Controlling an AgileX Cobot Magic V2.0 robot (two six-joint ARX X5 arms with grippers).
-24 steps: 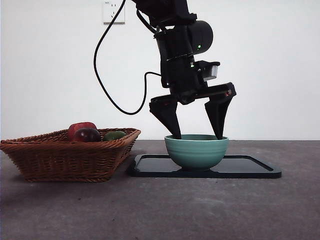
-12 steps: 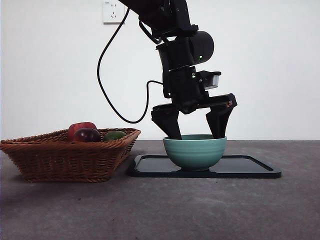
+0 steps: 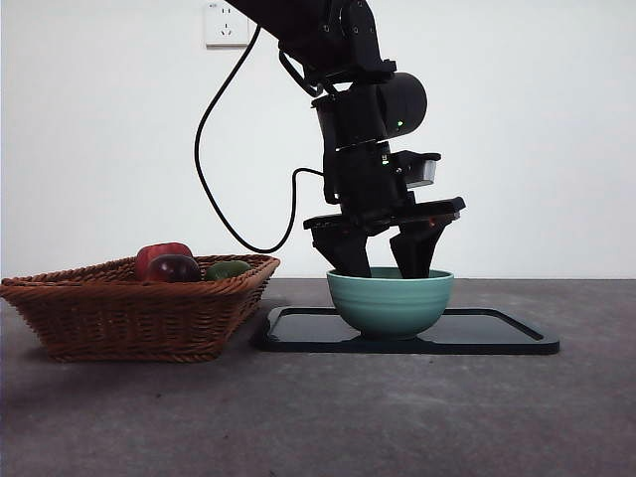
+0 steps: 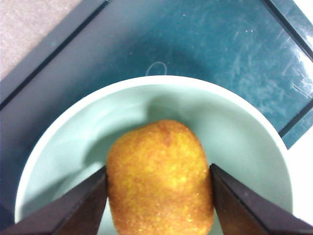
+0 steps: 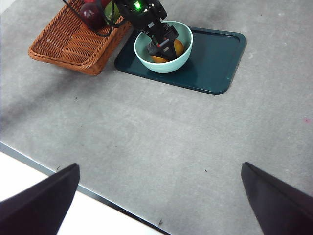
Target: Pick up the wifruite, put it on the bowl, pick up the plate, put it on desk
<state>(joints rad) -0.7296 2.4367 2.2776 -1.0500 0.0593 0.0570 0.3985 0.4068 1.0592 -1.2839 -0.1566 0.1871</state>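
Note:
The brownish-orange wifruite [image 4: 159, 176] lies inside the teal-green bowl [image 3: 390, 303], hidden from the front by the bowl's wall. My left gripper [image 3: 383, 266] reaches down into the bowl, its two jaws pressed against the fruit's opposite sides, shut on it. The bowl stands on the dark teal plate [image 3: 497, 333], a flat tray resting on the grey desk [image 3: 318, 417]. The right wrist view shows the bowl [image 5: 146, 61], an orange patch of wifruite [image 5: 166, 51] and the plate [image 5: 215, 54] from high above. My right gripper [image 5: 160, 169] hangs open far over the desk, holding nothing.
A wicker basket [image 3: 139, 308] stands left of the plate, almost touching it, with a red fruit [image 3: 159, 256], a dark purple fruit [image 3: 174, 268] and a green fruit [image 3: 229, 269] inside. The desk's near edge [image 5: 49, 169] runs below my right gripper.
The left gripper sank from the bowl's rim into the bowl, and its jaws drew in from wide apart onto the wifruite. Bowl, plate and basket stayed put.

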